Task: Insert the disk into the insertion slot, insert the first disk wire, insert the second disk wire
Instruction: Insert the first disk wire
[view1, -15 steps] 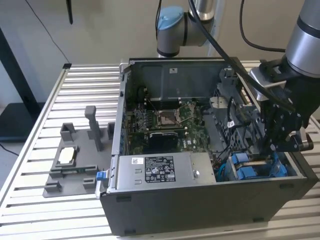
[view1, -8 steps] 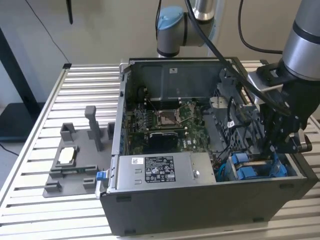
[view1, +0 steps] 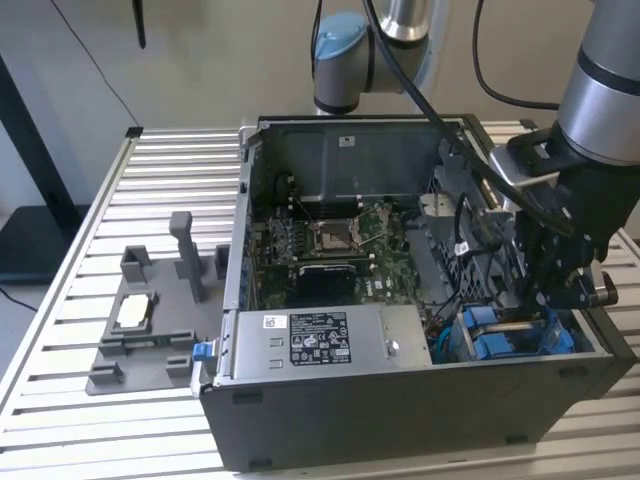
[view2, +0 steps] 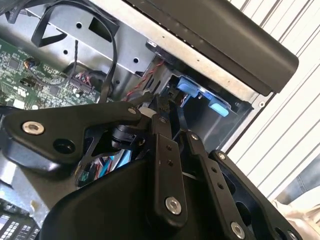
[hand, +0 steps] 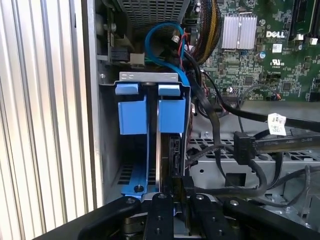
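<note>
Since the disk (hand: 161, 160) goes into its bay on edge, I hold it upright, my gripper (hand: 177, 195) drawn nearly closed on it, one jaw on either face. Grip looks firm, with no gap showing. The disk stands low inside the insertion slot (hand: 149, 76), just beside the blue clips (hand: 132, 112), in the corner of the computer case (view1: 400, 415) on the exterior view's right. Whether it is fully seated I cannot tell. A black cable connector (hand: 245, 147) hangs loose near the cage, so I judge the wires are not yet plugged.

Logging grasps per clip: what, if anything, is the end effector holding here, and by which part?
Cannot be told: the end effector sits at the insertion slot, its own links hiding whatever it may hold.
</note>
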